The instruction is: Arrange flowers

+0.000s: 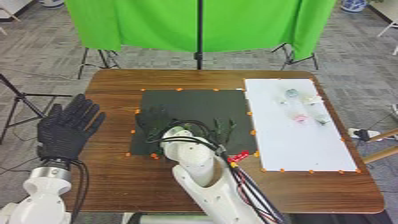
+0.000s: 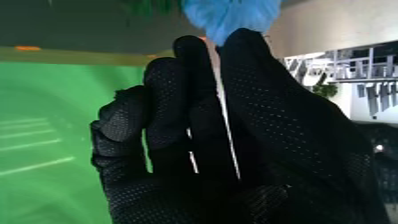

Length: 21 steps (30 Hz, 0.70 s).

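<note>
We are holding our left hand (image 1: 64, 129) fingers apart, and pointing our right hand (image 1: 158, 123) at a blue flower (image 2: 233, 14), its grip unclear.

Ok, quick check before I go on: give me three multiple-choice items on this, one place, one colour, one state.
1. Where is the pink flower?
A) on the black mat
B) on the white sheet
C) on the floor

2. What colour is the flower at the tips of the right hand?
A) blue
B) yellow
C) red

3. How are the left hand's fingers?
A) clenched in a fist
B) curled round a stem
C) straight

1 B: the head view shows white around it.
2 A: the right wrist view shows blue petals.
3 C: the head view shows them extended.
</note>
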Tool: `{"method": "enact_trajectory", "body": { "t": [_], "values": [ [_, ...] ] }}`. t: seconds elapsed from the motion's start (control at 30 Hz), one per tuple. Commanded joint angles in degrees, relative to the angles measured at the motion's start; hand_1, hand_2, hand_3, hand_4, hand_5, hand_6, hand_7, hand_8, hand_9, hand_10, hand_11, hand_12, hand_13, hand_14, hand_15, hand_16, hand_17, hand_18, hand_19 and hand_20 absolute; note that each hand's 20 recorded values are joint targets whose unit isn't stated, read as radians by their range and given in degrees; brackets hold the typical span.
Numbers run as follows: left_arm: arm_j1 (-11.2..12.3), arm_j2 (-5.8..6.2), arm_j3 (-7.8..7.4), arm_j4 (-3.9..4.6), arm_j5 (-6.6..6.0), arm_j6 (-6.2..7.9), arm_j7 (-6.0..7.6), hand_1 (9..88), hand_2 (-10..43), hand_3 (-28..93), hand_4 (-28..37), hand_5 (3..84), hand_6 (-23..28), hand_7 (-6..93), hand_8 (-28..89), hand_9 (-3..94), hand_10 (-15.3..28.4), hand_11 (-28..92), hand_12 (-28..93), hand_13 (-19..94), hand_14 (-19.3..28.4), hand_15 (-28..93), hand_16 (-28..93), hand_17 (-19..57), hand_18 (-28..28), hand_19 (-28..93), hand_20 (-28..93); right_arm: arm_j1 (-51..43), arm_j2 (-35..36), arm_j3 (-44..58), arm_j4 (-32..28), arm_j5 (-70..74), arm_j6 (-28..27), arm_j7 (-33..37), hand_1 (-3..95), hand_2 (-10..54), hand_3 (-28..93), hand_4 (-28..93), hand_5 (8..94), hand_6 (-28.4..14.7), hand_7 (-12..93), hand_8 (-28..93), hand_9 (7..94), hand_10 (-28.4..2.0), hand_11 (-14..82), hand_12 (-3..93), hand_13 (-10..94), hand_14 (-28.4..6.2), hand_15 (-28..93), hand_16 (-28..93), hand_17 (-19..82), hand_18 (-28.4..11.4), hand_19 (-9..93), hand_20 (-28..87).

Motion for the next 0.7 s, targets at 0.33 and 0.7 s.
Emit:
{"method": "enact_trajectory", "body": {
  "t": [0.33,0.7],
  "values": [
    [0.98,-3.28,-1.28,1.04,0.19,-0.71,-3.2,27.9,14.2,77,-28.3,50.1,9.2,18.2,-9,42.5,16.2,27,14,31,16.8,47,-6,-5.8,16.8,41,18,-2.97,4.98,8.74,-13.21,12.21,2.86,12.83,56.1,-9.5,77,-28,52.2,-5.5,21,-15,56.6,-18.6,22.6,18.2,47,-17.8,69,37,31,-26.7,88,52],
    [4.73,-4.36,-3.35,-0.88,1.87,0.86,-1.71,28.1,14.2,77,-28.3,50.0,9.3,18.0,-9,42.9,16.2,26,14,32,16.2,41,-8,-3.6,14.8,37,14,-9.3,23.36,28.26,-19.11,15.91,2.83,22.1,52.8,-9.5,84,-28,50.5,-5.5,19,-14,41.8,-20.0,14.8,14.2,31,-20.2,51,13,23,-26.7,77,42]
  ]
}}
